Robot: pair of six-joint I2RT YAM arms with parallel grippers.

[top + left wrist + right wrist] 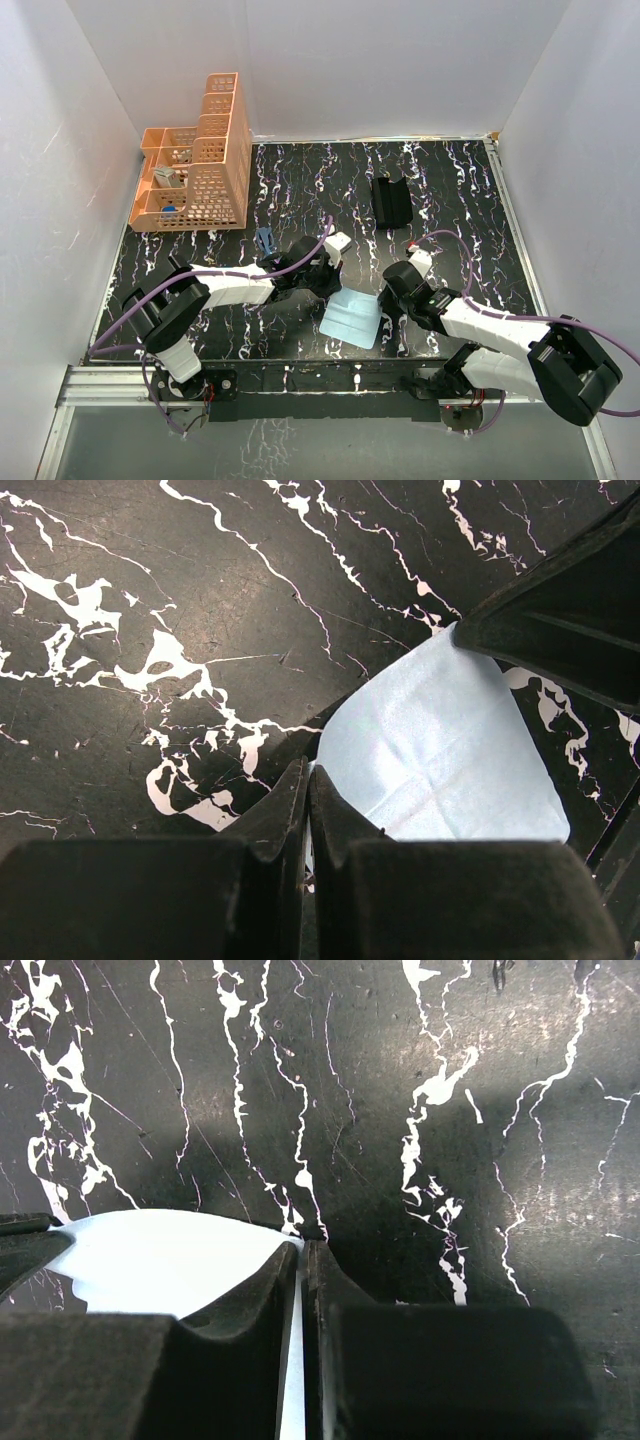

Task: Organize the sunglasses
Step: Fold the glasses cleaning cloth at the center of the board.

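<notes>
1. Close to the near edge of the desk (pixel 480 200), about midway along it, the light blue cloth (pixel 350 320) sits between the two arms. Its surface is bowed rather than flat.
2. The left gripper (pixel 336 291) comes in at the cloth's far left corner. In the left wrist view its jaws are pressed together. The cloth's rounded edge runs right up to the fingertips, and a sliver of pale fabric shows in the seam between them. It has the cloth pinched.
3. The right gripper (pixel 383 303) meets the cloth's right edge. In the right wrist view its jaws stand very narrow, with only a thin slit between them. A pale strip of the cloth runs down through that slit, and the rest of the fabric spreads out to the left of the fingers. It too has the cloth nipped.
4. Farther in, left of the desk's centre and just beyond the left arm's wrist, the sunglasses (pixel 265 240) lie on the bare desk. They are small and dark blue, apart from both grippers and off the cloth.
5. Farther still, right of centre and toward the far edge, the black case (pixel 391 200) lies with its long side pointing at that edge, well apart from the sunglasses.
6. In the far left corner stands the orange organizer (pixel 200 165), a stepped lattice of compartments. Small items sit in a few of the lower ones, too small to tell what they are.
</notes>
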